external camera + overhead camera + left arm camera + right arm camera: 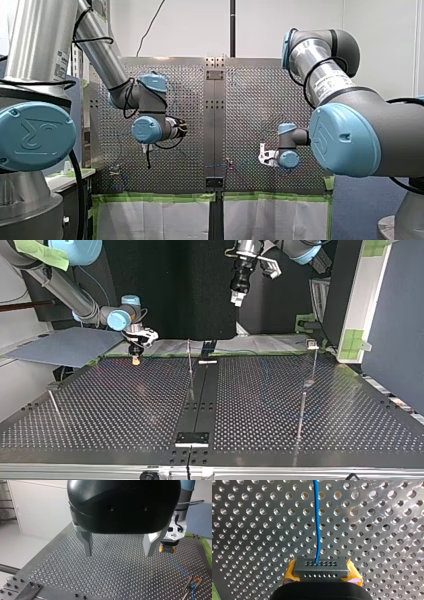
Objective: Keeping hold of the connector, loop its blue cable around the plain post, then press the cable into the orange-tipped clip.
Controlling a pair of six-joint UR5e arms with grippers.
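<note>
Connector [320, 568]: a small dark block with rows of tiny holes, very close up in the right wrist view. It sits between two yellow pads [290, 573].
Right end effector [135, 358]: clamped on the connector, one pad on each side. It hangs low over the far edge of the tabletop [125, 405], at the top view's left.
Blue cable [317, 522]: comes out of the connector and runs straight ahead over the holes. In the left wrist view it goes on to the orange-tipped clip [197, 580]. I cannot tell if it sits in the clip.
Left end effector [118, 552]: black, with two metal fingers [87, 545] wide apart and nothing between them. It is high above the tabletop.
Thin posts [190, 360]: stand upright on the tabletop, well apart from each other.
</note>
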